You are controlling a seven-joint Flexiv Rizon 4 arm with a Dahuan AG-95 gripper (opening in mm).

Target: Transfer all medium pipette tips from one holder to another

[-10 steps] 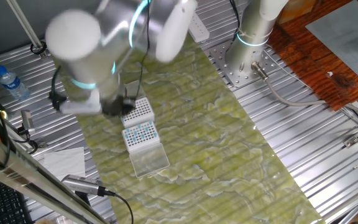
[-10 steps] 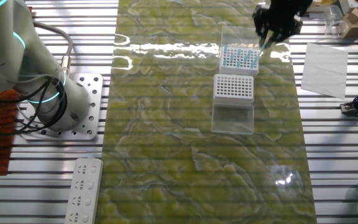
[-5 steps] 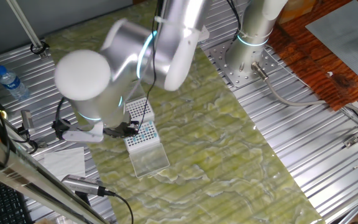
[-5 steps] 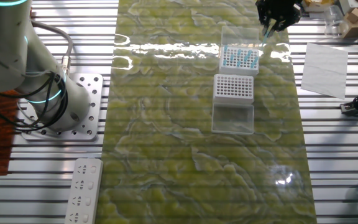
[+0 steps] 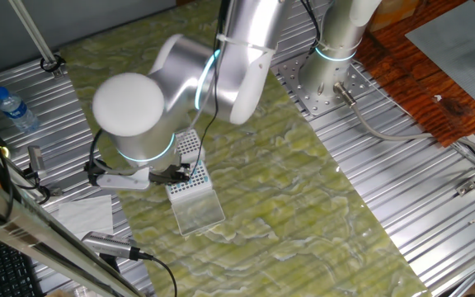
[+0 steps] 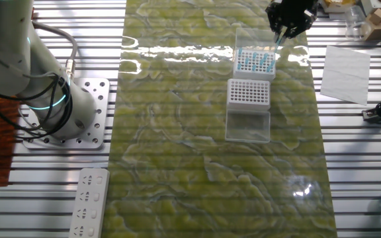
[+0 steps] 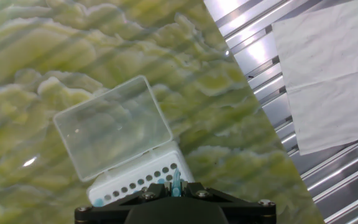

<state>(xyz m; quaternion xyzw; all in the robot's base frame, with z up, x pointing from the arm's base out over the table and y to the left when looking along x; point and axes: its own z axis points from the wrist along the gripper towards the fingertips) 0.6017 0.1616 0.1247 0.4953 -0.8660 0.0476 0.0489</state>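
Note:
My gripper is shut on one light-blue medium pipette tip, which sticks out between the fingers. In the other fixed view the gripper hangs above the far right corner of the rack of blue tips, and the held tip points down. An empty white rack stands just in front of it. In the hand view a white rack with dark holes and an open clear lid lies below me. In one fixed view the arm hides part of both racks.
A second clear lid lies flat before the white rack. A white paper sheet lies on the metal slats to the right. A water bottle, cables and a power strip sit off the green mat.
The gripper has come down towards the blue tips rack with a tip in it, then shifted slightly sideways. The arm is still over the racks.

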